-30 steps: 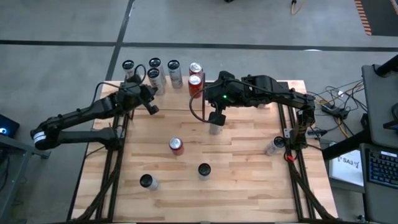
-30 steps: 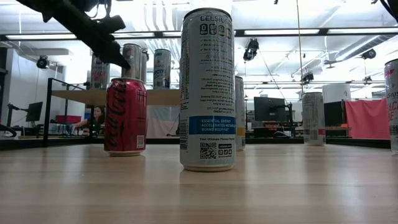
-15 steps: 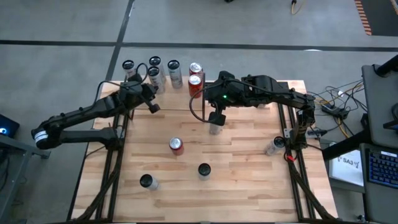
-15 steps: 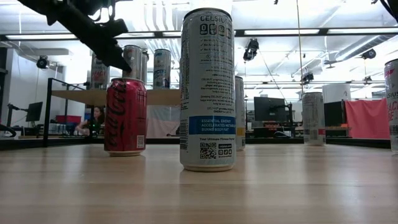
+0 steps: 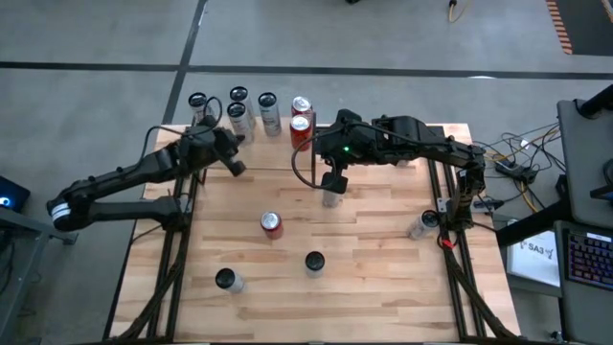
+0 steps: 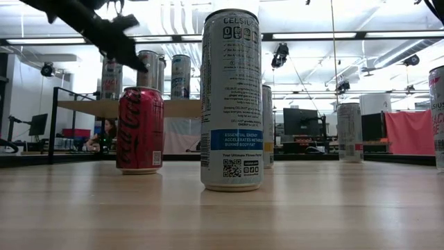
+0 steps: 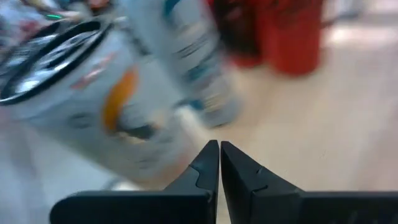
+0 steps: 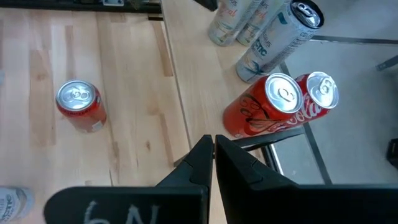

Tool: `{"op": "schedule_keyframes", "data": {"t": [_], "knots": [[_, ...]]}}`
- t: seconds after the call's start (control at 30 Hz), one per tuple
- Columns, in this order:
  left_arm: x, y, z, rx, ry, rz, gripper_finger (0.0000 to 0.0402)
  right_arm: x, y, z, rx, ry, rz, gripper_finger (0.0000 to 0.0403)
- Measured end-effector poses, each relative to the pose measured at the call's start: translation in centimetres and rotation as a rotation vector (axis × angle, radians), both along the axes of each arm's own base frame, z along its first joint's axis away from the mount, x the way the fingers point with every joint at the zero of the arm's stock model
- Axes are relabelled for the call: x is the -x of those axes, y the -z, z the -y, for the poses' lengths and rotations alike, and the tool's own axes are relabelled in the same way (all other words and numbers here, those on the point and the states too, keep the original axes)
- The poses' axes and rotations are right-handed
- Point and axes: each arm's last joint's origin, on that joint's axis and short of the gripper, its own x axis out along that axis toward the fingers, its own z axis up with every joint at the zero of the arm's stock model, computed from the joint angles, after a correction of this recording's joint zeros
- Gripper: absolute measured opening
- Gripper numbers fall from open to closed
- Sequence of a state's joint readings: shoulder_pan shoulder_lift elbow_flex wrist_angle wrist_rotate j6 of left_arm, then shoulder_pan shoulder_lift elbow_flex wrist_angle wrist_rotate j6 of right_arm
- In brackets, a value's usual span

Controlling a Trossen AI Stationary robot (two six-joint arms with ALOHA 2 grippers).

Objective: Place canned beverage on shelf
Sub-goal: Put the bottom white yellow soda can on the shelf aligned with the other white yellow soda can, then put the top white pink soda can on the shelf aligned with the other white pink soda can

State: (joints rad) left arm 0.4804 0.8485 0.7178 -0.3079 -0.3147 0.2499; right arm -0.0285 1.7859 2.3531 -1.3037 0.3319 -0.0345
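Pale wood table point(image 5: 383, 268) fills the high view, grey floor around it. Near edge: dark-top can point(image 5: 228, 280) at the left, another dark-top can point(image 5: 314, 262) near the middle, both upright, well apart. Low view puts a tall white can point(image 6: 231, 99) closest, upright, with a red can point(image 6: 139, 130) behind it to its left. From above, that red can point(image 5: 272, 225) stands alone mid-table. Silver can point(image 5: 422, 224) sits near the right edge by the right arm's base frame.

Right gripper point(image 5: 332, 182) hangs over mid-table, fingers closed on nothing, a pale can point(image 5: 331, 199) just below it. Right wrist view shows the closed tips point(image 8: 211, 155) above bare wood, the lone red can point(image 8: 80, 106) off to one side.

Farther back, left gripper point(image 5: 233, 163) is by the shelf's front edge, jaws pressed together and empty; in its wrist view the tips point(image 7: 219, 163) meet, with a blurred white can point(image 7: 93, 106) close ahead, tilted in frame.

Shelf point(image 5: 278, 144) is at the far edge, left of centre. On it: two red cans point(image 5: 301, 125) side by side at its right end, then four pale cans point(image 5: 235, 110) upright in a loose cluster to the left. Low view shows the shelf point(image 6: 90, 105) behind the red can, cans on top.
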Motion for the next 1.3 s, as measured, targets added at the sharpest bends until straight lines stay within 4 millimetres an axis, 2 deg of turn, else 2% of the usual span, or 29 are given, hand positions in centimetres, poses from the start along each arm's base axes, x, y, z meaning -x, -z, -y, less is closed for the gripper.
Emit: {"op": "schedule_keyframes", "data": {"t": [0.2, 0.33, 0.53, 0.73, 0.97, 1.13, 1.3], "knots": [[0.4, -1.2, 3.3, 0.23, 0.29, 0.294, 0.0, -0.3, 0.0, -0.4, -0.045, -0.059, 0.028, 0.0009], [0.2, -1.3, 6.2, 0.259, 0.43, 0.386, 0.0, -0.8, 0.0, -0.8, -0.04, -0.09, 0.051, 0.0009], [0.4, -1.6, 10.4, 0.218, 0.461, 0.447, 0.0, -1.4, 0.6, -2.2, -0.065, -0.104, 0.066, 0.0009], [1.5, -1.8, 13.5, 0.156, 0.488, 0.443, 0.0, -1.8, 2.0, -4.2, -0.123, -0.097, 0.04, 0.0009], [1.9, -1.5, 15.0, 0.163, 0.56, 0.428, 0.0, -2.6, 3.9, -6.7, -0.163, -0.117, 0.031, 0.0009], [2.2, -0.9, 14.9, 0.138, 0.576, 0.377, 0.0, -2.8, 5.2, -7.9, -0.18, -0.121, 0.002, 0.0009], [3.1, -1.2, 14.6, 0.17, 0.664, 0.375, 0.0, -3.1, 6.3, -8.1, -0.187, -0.113, -0.015, 0.0009]]}}
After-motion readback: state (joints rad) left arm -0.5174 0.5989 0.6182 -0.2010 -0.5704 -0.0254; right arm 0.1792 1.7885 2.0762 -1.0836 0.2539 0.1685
